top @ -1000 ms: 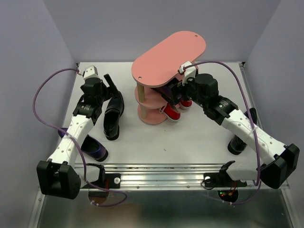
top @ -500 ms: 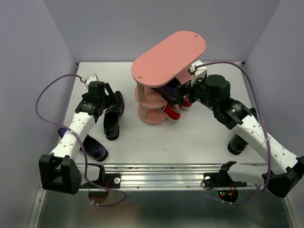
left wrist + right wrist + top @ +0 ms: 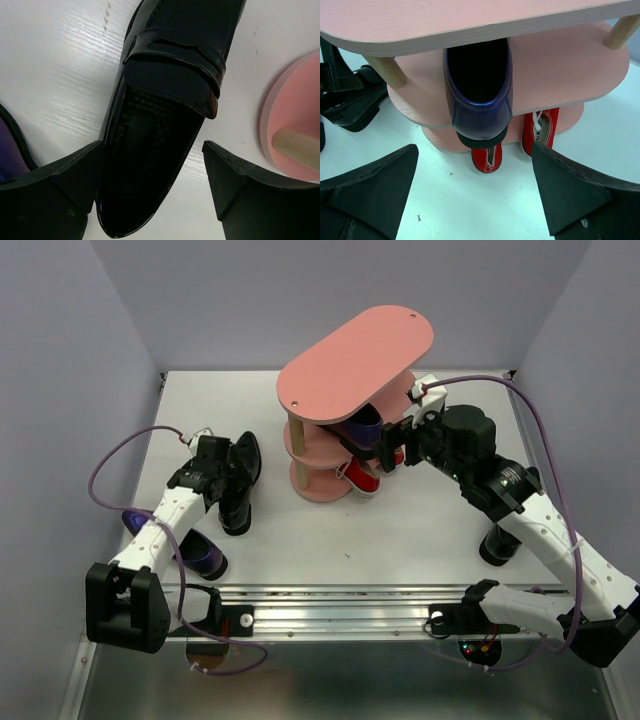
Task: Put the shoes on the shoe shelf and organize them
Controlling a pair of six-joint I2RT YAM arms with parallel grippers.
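The pink shoe shelf (image 3: 355, 350) stands mid-table. Two red sneakers (image 3: 362, 478) sit on its bottom tier, also in the right wrist view (image 3: 487, 157). One dark purple shoe (image 3: 479, 100) sits on the middle tier, heel sticking out. My right gripper (image 3: 475, 185) is open and empty just in front of that heel (image 3: 388, 448). My left gripper (image 3: 152, 190) is open astride the heel half of a black loafer (image 3: 165, 125) lying on the table (image 3: 238, 510). Its left finger is at the shoe's side and its right finger stands apart. The second purple shoe (image 3: 200, 555) lies front left.
A dark shoe, likely the other loafer (image 3: 497, 543), stands at the right, partly hidden by my right arm. The shelf's bottom board and a wooden post (image 3: 295, 145) are close to the right of the left gripper. The purple shoe's edge (image 3: 7, 150) lies at its left.
My left gripper has moved nearer and down over the black loafer. My right gripper has backed away from the shelf to the right, and the purple shoe stays on the middle tier.
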